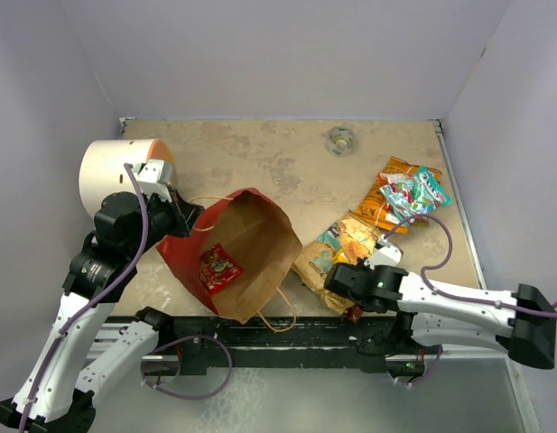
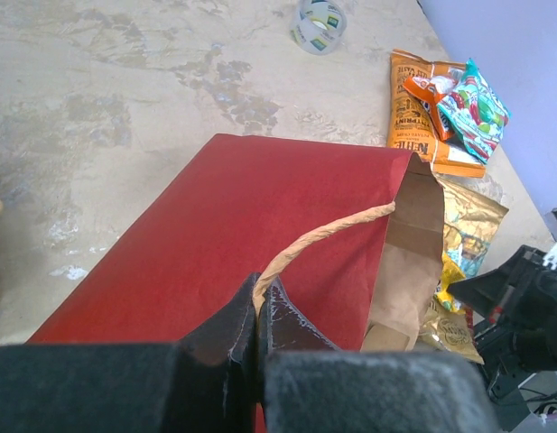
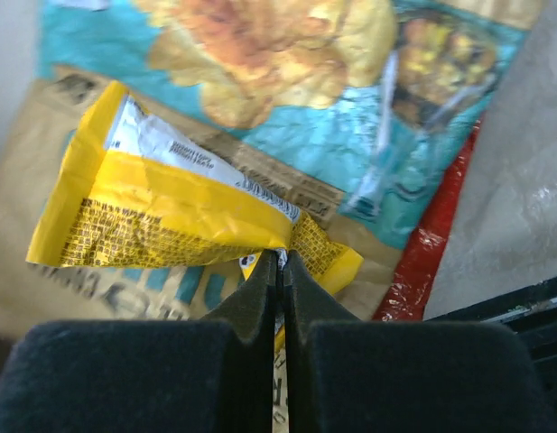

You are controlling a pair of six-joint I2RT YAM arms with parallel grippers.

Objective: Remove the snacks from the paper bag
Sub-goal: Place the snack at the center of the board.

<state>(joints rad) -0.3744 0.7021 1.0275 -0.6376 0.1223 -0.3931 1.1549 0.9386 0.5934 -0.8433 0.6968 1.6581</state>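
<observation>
Paper bag (image 1: 237, 257) lies on its side on the table (image 1: 260, 153), left of centre. Its long axis runs roughly left-right, and the mouth gapes to the right and up at the top camera. Red face outward, kraft inside showing.

Left hand (image 2: 258, 311) is pinched shut on the twisted handle (image 2: 323, 236) at the mouth end.

One red packet (image 1: 219, 269) is inside the bag, lying flat on the lower wall.

Right hand (image 3: 278, 271) is closed on the corner of a yellow packet (image 3: 161, 207). This lies over the tan-gold packet (image 1: 346, 244), just right of the bag mouth. A red foil edge (image 3: 431, 262) shows under that pile.

Orange packet (image 1: 391, 194) and teal packet (image 1: 421, 191) overlap at the far right, well apart from the bag.

White cylinder (image 1: 116, 176) sits behind the left arm. Tape roll (image 1: 339, 140) is at the far edge.
</observation>
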